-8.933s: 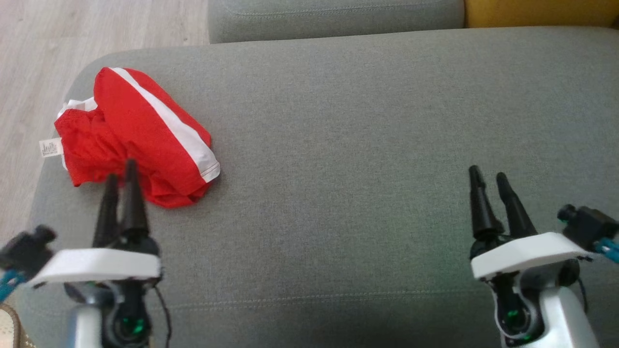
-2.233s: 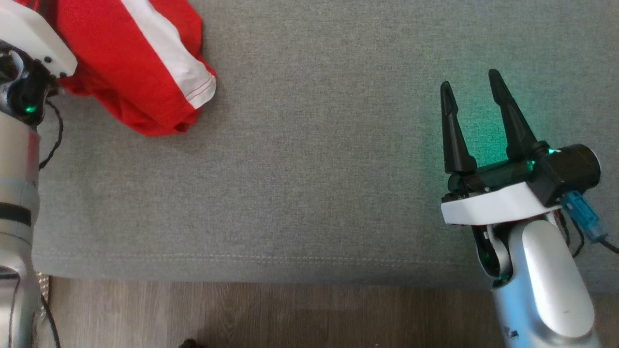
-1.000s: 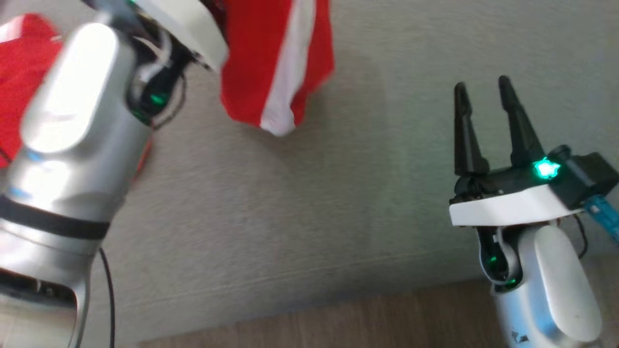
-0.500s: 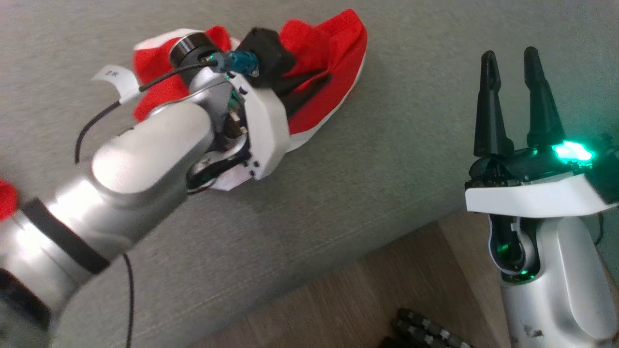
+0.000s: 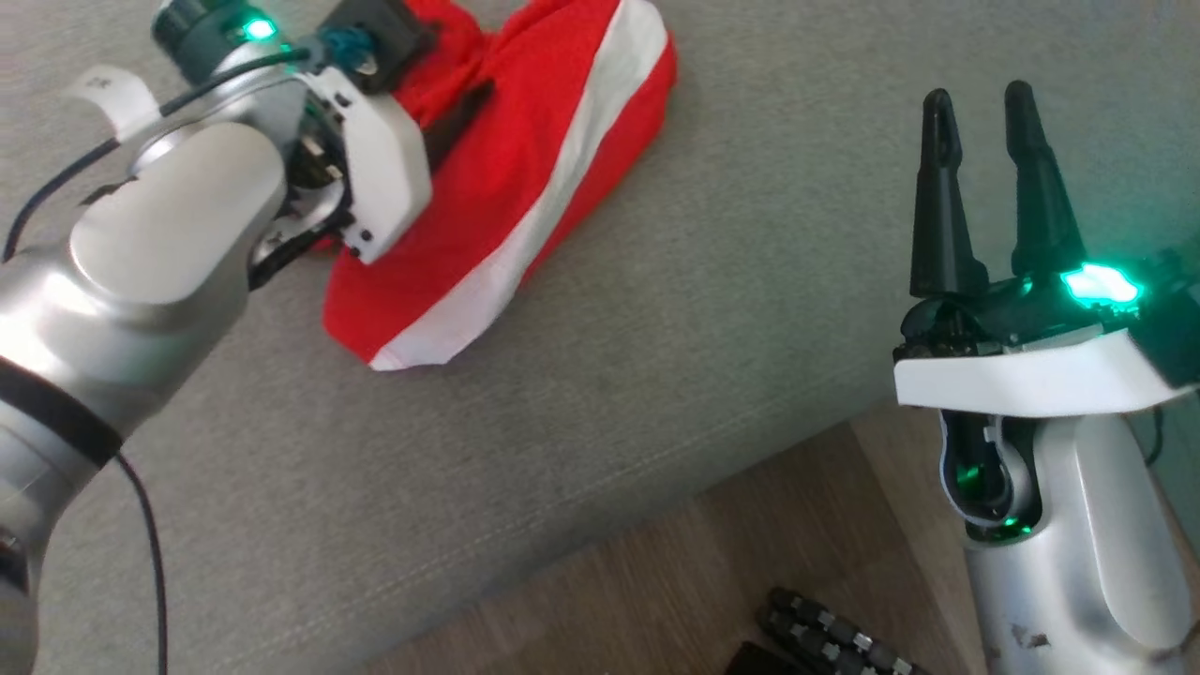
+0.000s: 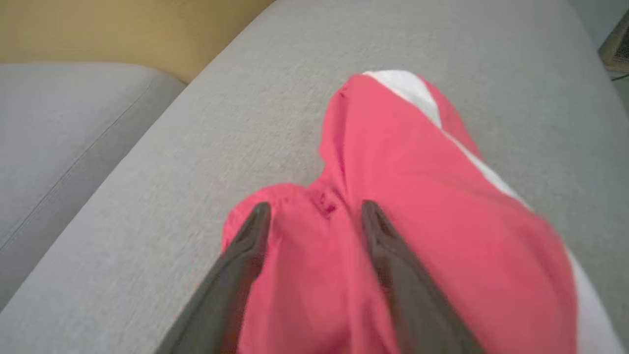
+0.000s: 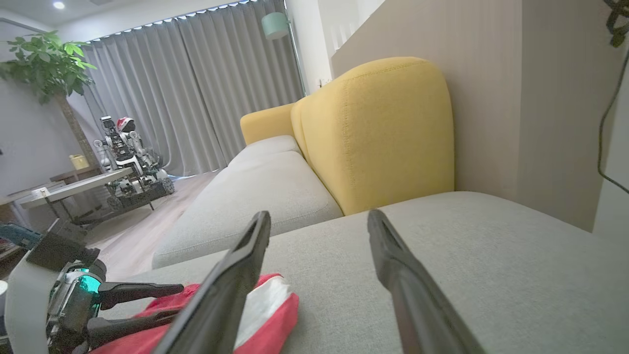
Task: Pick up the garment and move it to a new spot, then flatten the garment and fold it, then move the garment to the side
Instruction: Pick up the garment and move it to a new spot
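We find the garment (image 5: 525, 187), red cloth with a broad white stripe along it, lying rumpled and partly doubled over on the grey sofa cushion (image 5: 656, 356). The left gripper (image 6: 314, 211) is spread wide, its fingers low over the red cloth and clamping nothing. The right gripper (image 5: 975, 103) stands wide open and empty, well apart from the garment.

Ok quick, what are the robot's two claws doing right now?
Left gripper: open, over the red garment.
Right gripper: open, empty.
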